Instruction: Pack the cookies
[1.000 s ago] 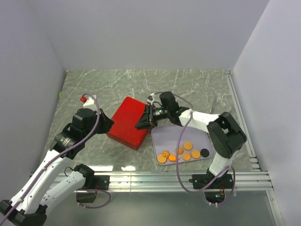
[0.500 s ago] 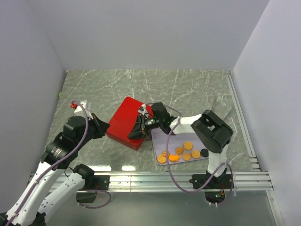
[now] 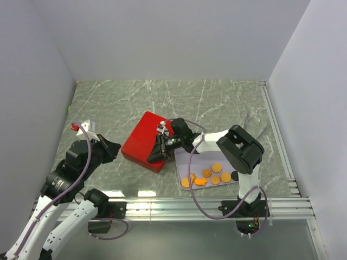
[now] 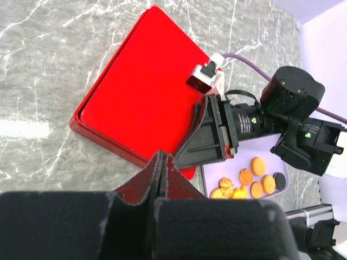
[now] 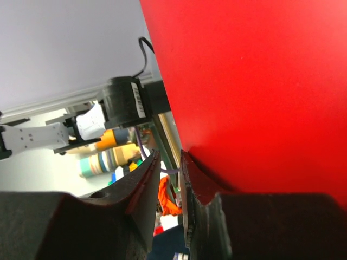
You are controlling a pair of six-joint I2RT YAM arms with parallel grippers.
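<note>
Several round orange cookies [image 3: 209, 176] and a black one [image 3: 235, 175] lie on a pale lavender tray [image 3: 217, 157]; the left wrist view shows the cookies [image 4: 250, 179] too. A flat red box [image 3: 142, 141] lies just left of the tray, closed side up. My right gripper [image 3: 152, 158] sits low at the box's near right corner, over the box's near edge. In the right wrist view its jaws [image 5: 171, 162] stand narrowly open with nothing between them, and the red box [image 5: 255, 81] lies beside one finger. My left gripper [image 3: 112, 149] is shut and empty, left of the box.
Grey marbled tabletop [image 3: 217, 103] enclosed by white walls on three sides. An aluminium rail [image 3: 206, 205] runs along the near edge, and another rail [image 3: 275, 130] borders the right side. The right arm's purple cable [image 3: 191, 162] loops over the tray.
My left arm has drawn back to the left, away from the red box. My right gripper slid left and lower to the box's near corner, its jaws narrowing slightly.
</note>
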